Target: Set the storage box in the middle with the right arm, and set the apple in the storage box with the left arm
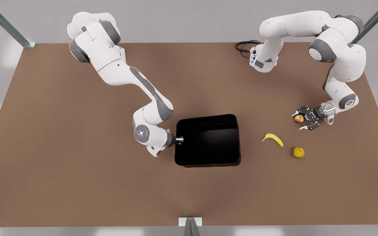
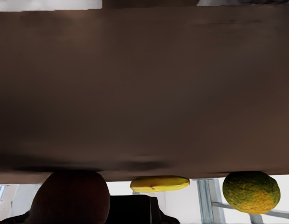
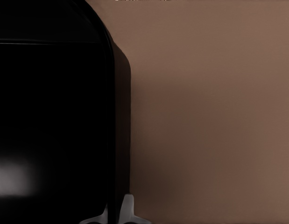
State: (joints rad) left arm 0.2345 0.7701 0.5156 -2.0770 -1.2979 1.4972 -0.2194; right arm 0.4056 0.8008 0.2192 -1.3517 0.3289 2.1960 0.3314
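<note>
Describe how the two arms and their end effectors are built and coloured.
Both arms have glossy white shells with grey joint bands. The right end effector is slim, with pale grey fingers. The left end effector is a black open-framed claw behind a silvery wrist ring. A black cable loops at the left arm's base.

The front view looks steeply down over the whole table (image 1: 77,183); the left wrist view skims low beside the apple (image 2: 69,198), the right wrist view hugs the storage box (image 3: 51,116) wall
</note>
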